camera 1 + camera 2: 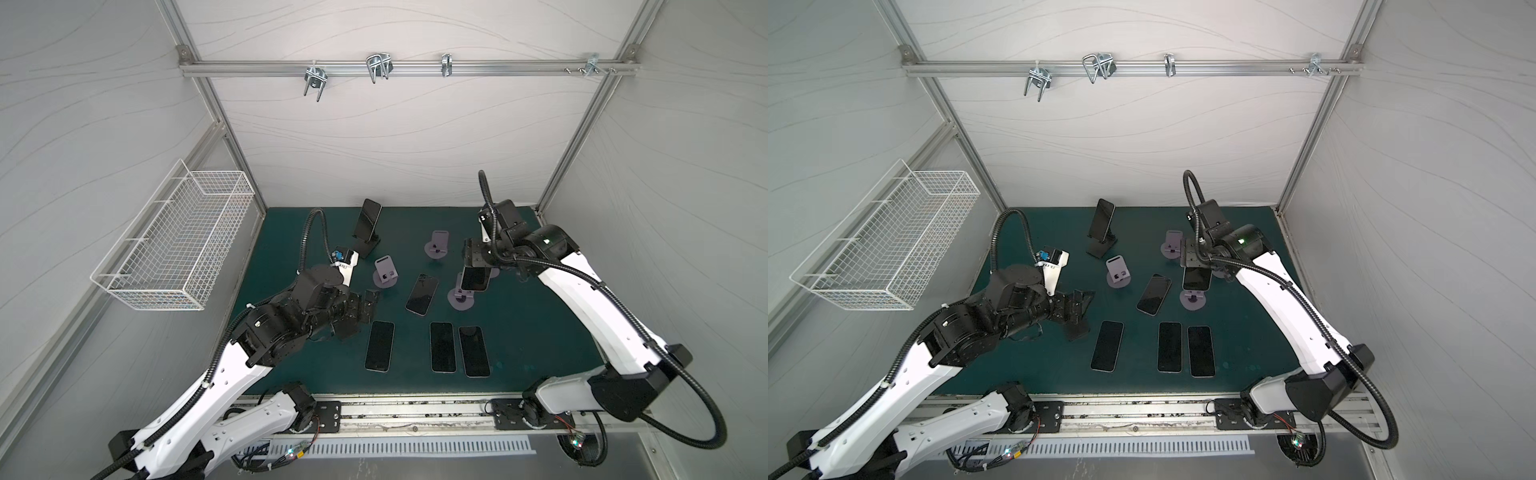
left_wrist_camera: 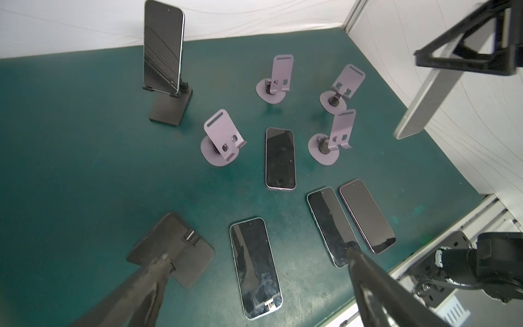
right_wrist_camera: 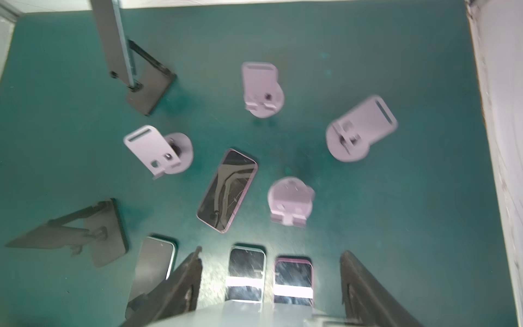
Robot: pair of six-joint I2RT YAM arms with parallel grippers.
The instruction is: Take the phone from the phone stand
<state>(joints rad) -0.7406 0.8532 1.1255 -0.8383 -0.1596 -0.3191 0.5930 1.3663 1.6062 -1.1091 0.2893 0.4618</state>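
Top views: R gripper [image 1: 476, 268] clamped the phone [image 1: 473, 283] by its upper end, in the air just above an empty purple stand [image 1: 461, 298]. L gripper [image 1: 360, 316] hung w/ jaws wide apart, holding nothing.

Left wrist view: phone [image 2: 424, 107] seen edge-on, clear of all four purple stands. A second phone [image 2: 164, 48] sat on a black stand [image 2: 169, 109] at the back.

Right wrist view: blurred; pale phone edge [image 3: 226, 317] showed between the fingers [image 3: 184, 283].

Lift-off looked done for this one. Next move called for lowering it flat onto bare mat [image 1: 523, 332], apart from the flat phones [image 1: 442, 347], then letting go.
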